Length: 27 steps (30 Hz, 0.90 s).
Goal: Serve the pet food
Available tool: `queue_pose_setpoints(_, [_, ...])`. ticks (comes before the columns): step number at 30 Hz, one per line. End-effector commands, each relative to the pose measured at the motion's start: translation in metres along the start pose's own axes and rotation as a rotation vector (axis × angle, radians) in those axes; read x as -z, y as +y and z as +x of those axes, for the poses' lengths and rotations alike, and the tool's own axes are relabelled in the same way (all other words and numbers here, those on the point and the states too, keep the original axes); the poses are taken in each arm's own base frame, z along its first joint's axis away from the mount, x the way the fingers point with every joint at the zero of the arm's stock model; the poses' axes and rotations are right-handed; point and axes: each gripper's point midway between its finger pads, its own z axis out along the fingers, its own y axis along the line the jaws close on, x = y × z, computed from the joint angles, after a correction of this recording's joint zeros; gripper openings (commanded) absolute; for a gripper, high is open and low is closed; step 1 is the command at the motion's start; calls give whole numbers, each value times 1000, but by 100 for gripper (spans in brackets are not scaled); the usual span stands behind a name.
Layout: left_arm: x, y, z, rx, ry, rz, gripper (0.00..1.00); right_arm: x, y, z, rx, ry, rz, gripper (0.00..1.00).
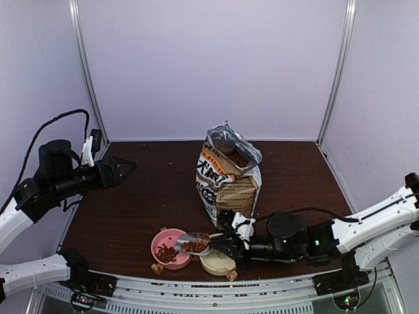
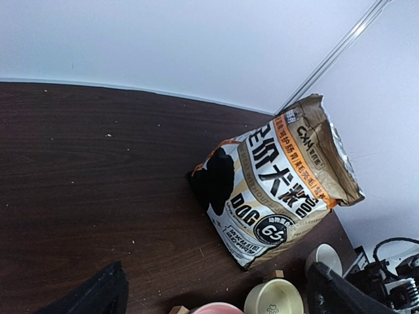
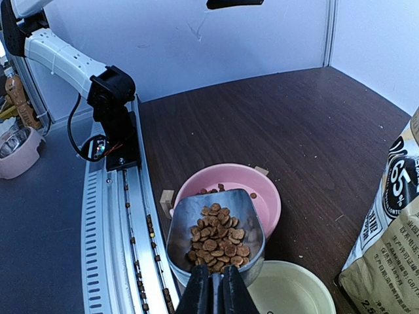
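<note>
The left gripper [image 1: 126, 168] has its jaws spread wide, holds nothing, and is raised above the table's [image 1: 144, 196] left side. The pink bowl [image 1: 171, 247] contains some pet food [image 1: 167, 254]. More pellets fill the metal scoop [image 1: 194, 243] (poised over the bowl's rim), directly ahead of the right gripper [image 1: 221, 244], which is clamped on the scoop's handle.

From my remote feed I see a dark brown wood-grain tabletop [image 1: 150, 190] boxed in by plain pale lilac wall panels [image 1: 209, 65]. Slim silver metal corner posts [image 1: 87, 78] stand at eleven and one o'clock, evenly lit.
</note>
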Motion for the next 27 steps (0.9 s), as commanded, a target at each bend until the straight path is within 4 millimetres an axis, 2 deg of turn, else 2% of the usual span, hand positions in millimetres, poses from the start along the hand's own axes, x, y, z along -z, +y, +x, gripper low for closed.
queue_pose_setpoints(1, [-2, 1, -4, 7, -22, -1, 98, -8, 4, -11, -20, -21, -2, 0])
queue_pose_setpoints(8, [-2, 2, -3, 4, -20, -1, 98, -18, 5, -3, -29, 26, -2, 0])
queue_pose_setpoints(19, [-1, 3, 0, 1, -18, 2, 98, -24, -4, 9, -32, 89, 25, 0])
queue_pose_setpoints(27, [-1, 2, 1, -2, -16, 4, 98, -25, -10, 9, -25, 109, 43, 0])
